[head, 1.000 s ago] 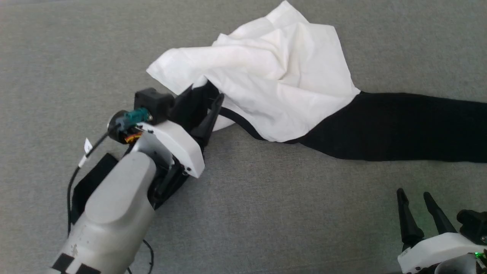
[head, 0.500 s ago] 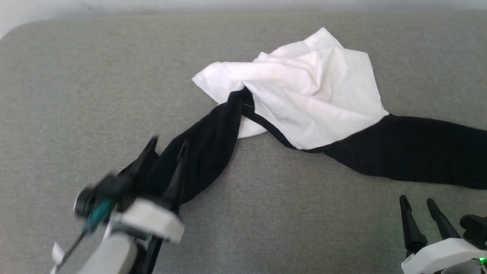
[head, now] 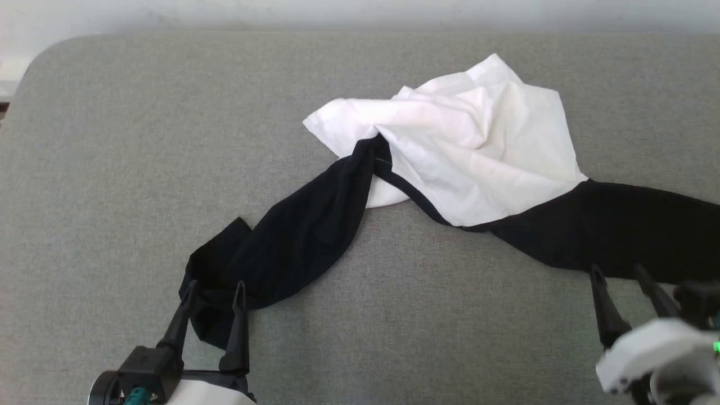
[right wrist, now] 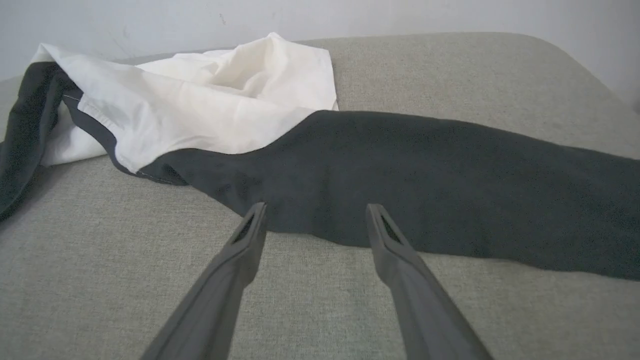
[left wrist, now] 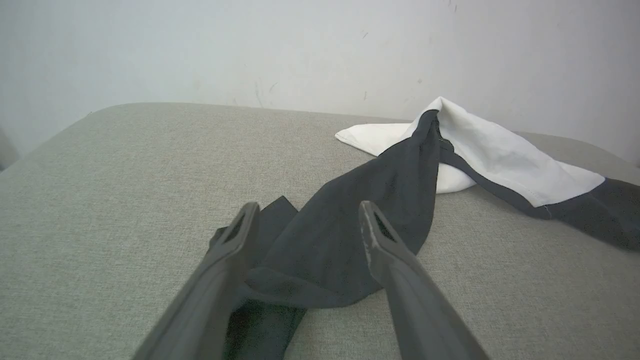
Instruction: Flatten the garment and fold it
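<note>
The garment [head: 484, 140] lies crumpled on the grey surface, its white body bunched at the far middle. One black sleeve [head: 298, 242] trails toward the near left; the other sleeve [head: 630, 236] runs off to the right. My left gripper [head: 216, 287] stands open over the near end of the left sleeve [left wrist: 350, 220], fingers to either side of the cloth, gripping nothing. My right gripper [head: 617, 271] is open at the near edge of the right sleeve [right wrist: 450, 180], its fingertips [right wrist: 260, 212] just short of the cloth. The black neckline trim [head: 413, 194] edges the white body.
The grey padded surface [head: 112, 140] has a rounded far-left corner [head: 39, 50] and ends at a pale wall [head: 360, 11] behind. Bare grey fabric [head: 422, 326] spreads between the two grippers.
My left gripper drew back from the neckline toward the near left, leaving the left sleeve where it lay, and now stands open over its end. The head view shifted. My right gripper edged up to the right sleeve.
</note>
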Tool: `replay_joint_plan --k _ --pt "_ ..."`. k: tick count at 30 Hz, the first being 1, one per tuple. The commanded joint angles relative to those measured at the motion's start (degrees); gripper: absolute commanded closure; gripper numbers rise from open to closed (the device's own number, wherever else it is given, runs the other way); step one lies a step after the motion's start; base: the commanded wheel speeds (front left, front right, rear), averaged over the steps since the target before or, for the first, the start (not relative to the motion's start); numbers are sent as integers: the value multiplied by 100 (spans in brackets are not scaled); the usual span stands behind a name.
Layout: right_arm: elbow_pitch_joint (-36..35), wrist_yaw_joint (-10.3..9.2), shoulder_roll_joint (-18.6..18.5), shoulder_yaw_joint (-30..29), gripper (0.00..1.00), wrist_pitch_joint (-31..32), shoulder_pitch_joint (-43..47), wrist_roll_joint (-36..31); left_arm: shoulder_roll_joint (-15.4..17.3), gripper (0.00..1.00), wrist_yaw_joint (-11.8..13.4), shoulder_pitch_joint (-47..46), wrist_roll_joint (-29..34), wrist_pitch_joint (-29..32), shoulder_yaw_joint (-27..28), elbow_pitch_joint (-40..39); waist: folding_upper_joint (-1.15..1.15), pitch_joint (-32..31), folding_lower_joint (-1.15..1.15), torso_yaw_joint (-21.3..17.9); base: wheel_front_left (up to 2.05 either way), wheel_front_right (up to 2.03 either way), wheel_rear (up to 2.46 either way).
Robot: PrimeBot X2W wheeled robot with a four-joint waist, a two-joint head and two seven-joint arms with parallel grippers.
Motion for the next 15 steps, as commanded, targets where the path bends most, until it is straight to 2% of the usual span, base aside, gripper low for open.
replay_joint_plan --k 1,6,10,15 --pt "-70 -4 12 10 0 97 -131 -65 -29 0 -41 -2 46 -26 46 -23 0 50 1 33 0 0 0" --pt "-214 -4 -13 51 0 1335 -675 -352 -160 0 -218 -30 219 -26 177 41 0 175 1 102 0 0 0" --pt "41 -4 -355 166 0 2447 -1085 -219 -247 0 -348 -79 333 -27 206 121 0 294 1 203 0 0 0" --pt "465 -4 -713 395 0 3122 -1603 0 -353 0 -505 -188 400 -27 224 222 0 464 1 371 0 0 0"
